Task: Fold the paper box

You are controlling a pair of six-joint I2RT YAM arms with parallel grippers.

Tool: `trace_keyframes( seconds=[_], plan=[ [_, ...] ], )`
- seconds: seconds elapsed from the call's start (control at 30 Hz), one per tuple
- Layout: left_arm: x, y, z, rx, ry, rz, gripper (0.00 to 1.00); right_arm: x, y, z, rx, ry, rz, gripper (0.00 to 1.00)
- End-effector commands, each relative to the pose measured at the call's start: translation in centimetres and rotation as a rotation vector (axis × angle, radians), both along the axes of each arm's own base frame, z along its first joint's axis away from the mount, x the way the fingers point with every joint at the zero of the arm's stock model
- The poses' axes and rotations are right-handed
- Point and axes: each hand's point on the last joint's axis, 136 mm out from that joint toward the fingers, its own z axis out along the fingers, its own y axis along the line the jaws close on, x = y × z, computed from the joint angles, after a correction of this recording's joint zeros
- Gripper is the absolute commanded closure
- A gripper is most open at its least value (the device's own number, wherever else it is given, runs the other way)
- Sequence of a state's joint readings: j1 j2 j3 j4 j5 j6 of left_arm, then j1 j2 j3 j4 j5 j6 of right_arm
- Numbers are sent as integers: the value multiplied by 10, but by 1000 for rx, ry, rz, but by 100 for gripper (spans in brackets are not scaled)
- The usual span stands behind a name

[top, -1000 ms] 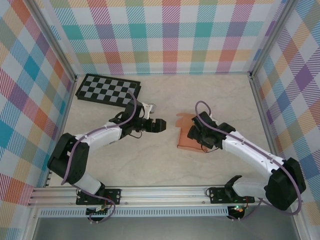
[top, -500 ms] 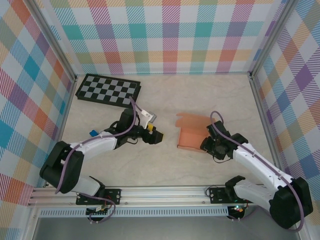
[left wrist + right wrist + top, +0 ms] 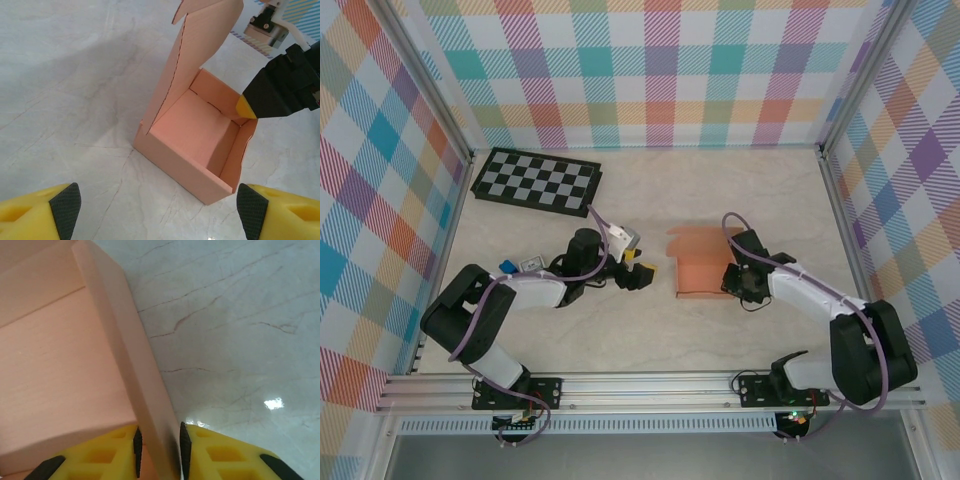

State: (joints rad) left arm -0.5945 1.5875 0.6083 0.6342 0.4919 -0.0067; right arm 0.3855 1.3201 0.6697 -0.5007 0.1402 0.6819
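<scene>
Your right arm lies low, forearm angled inward toward the middle; the right gripper (image 3: 159,440) is clamped on the right wall of the box (image 3: 698,270), one finger inside, one outside; the box sits on the table (image 3: 770,200) just right of centre, mouth upward, lid flap raised at its far edge; your left arm stretches rightward, the left gripper (image 3: 638,275) spread wide, facing the box, near but apart.
</scene>
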Motion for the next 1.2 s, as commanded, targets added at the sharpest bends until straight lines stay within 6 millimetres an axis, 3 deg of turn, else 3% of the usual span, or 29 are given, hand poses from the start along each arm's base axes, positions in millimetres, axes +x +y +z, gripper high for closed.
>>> trace_keyframes(
  seconds=[0.0, 0.13, 0.27, 0.4, 0.57, 0.7, 0.8, 0.93, 1.17],
  plan=[
    [1, -6, 14, -16, -76, 23, 17, 16, 8, 10, 6, -54, 73, 76],
    [2, -5, 8, -20, -33, 68, 17, 22, 17, 20, 34, -80, 90, 84],
    [12, 8, -4, 5, 3, 175, 17, 30, 38, 27, 69, -96, 114, 83],
    [23, 10, -8, 21, 41, 228, 17, 38, 51, 21, 37, -83, 161, 69],
    [37, 14, -3, -33, 129, 300, 20, 39, 58, 33, 70, -102, 204, 61],
    [32, 18, -12, -2, 180, 299, 23, 30, 49, 42, 60, -135, 192, 60],
    [30, 29, -24, 22, 205, 337, 26, 21, 42, 49, 61, -179, 201, 53],
    [30, 31, -30, 38, 203, 342, 27, 14, 43, 61, 190, -243, 220, 49],
    [39, 21, -41, 73, 234, 321, 27, 23, 46, 54, 469, -147, 156, 62]
  ],
)
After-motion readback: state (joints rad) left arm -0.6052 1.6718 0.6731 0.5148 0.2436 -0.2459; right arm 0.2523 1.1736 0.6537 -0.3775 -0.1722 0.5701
